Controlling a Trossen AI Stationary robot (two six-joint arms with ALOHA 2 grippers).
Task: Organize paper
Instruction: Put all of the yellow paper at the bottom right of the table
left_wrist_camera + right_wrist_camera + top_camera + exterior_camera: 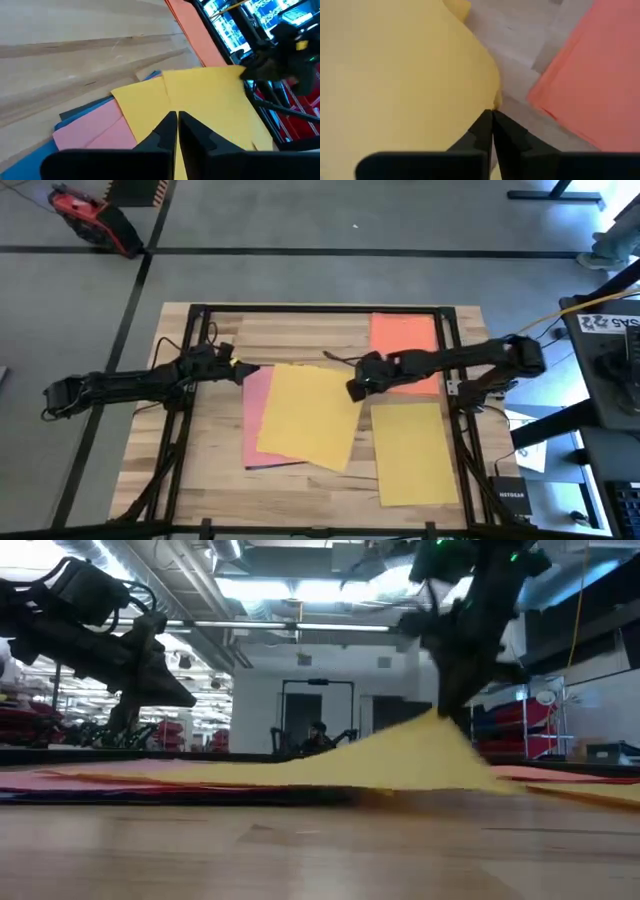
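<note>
A yellow sheet (305,415) lies askew in the middle of the table, over a pink sheet (256,405) and a blue one (80,112) under that. My right gripper (353,390) reaches in from the right and is shut on the yellow sheet's far right corner, which stands raised in the low view (435,730). My left gripper (237,370) is shut and hovers above the stack's far left corner, clear of the table in the low view (165,690). An orange-red sheet (405,345) lies flat at the far right. My right gripper pinches the yellow sheet's far right corner (489,102) between its two fingers, a single layer at the edge. The fingers slant down from the table's right side. That corner is lifted into a peak, while the sheet's other end lies on the pink sheet.
A second yellow sheet (415,452) lies flat at the near right. The black frame's rails (452,350) run along the table's sides and far edge. Bare wood (200,470) shows at the near left.
</note>
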